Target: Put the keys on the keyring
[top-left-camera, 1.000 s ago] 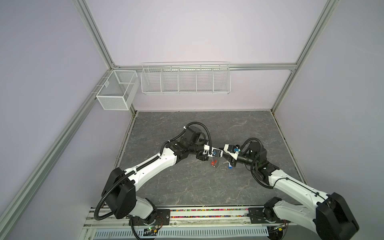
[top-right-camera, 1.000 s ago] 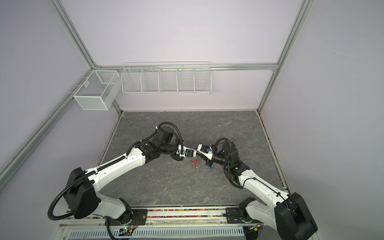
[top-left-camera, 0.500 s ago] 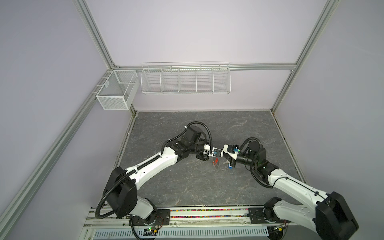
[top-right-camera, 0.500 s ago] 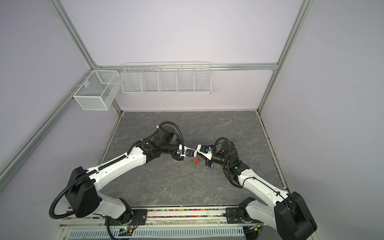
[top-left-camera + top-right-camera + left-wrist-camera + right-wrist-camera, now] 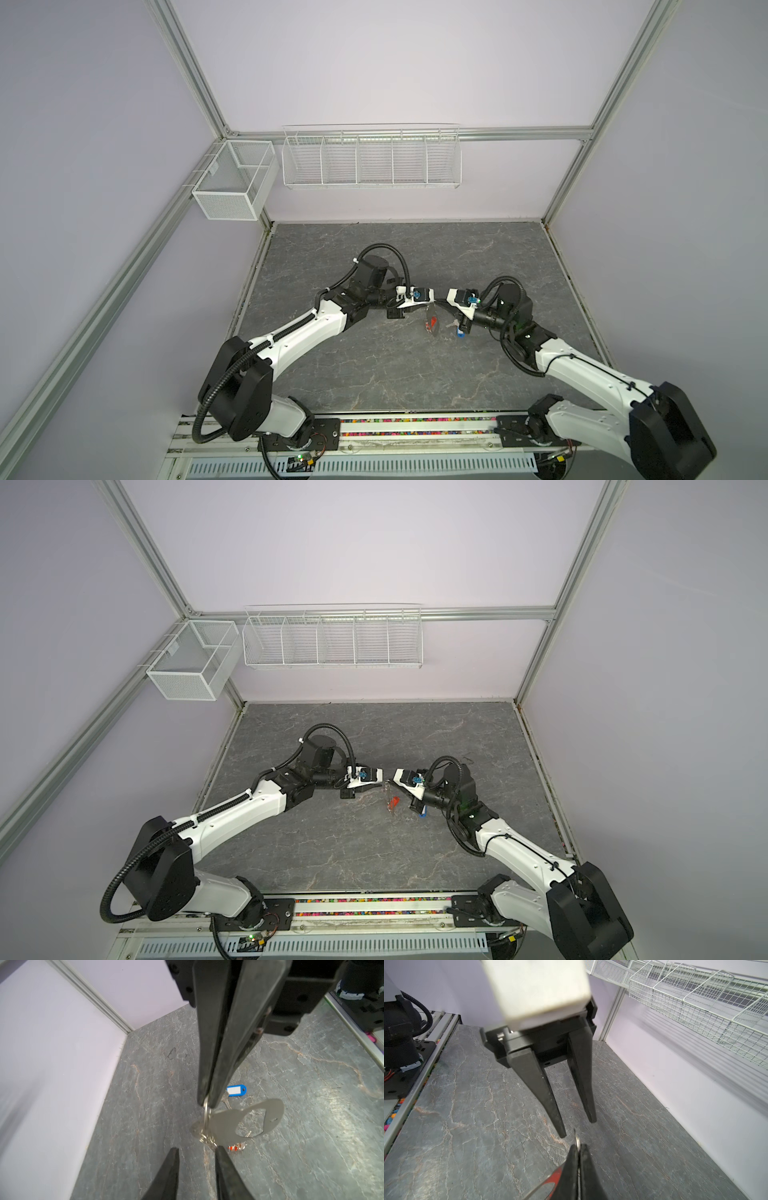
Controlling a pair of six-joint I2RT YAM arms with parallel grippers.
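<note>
The keyring (image 5: 223, 1125), a flat tan-grey crescent with an oblong cutout, hangs above the table from a small metal ring. My right gripper (image 5: 578, 1146) is shut on that ring; the left wrist view shows the same gripper (image 5: 206, 1103) reaching in. The key with the red tag (image 5: 233, 1148) dangles with the keyring (image 5: 432, 324) from its cluster of rings. My left gripper (image 5: 197, 1148) is open just beside those rings, holding nothing, and its fingertips (image 5: 562, 1135) face the right gripper. The key with the blue tag (image 5: 236, 1090) lies flat on the table (image 5: 460, 331).
A long white wire basket (image 5: 372, 160) hangs on the back wall and a mesh box (image 5: 232, 183) on the left rail. The arm bases sit on a rail (image 5: 415, 428) along the front edge. Both grippers meet mid-table (image 5: 384, 783).
My right gripper has shut on the keyring's ring, and my left gripper has opened and let go of it. The keyring with the red tag now hangs from the right gripper.
</note>
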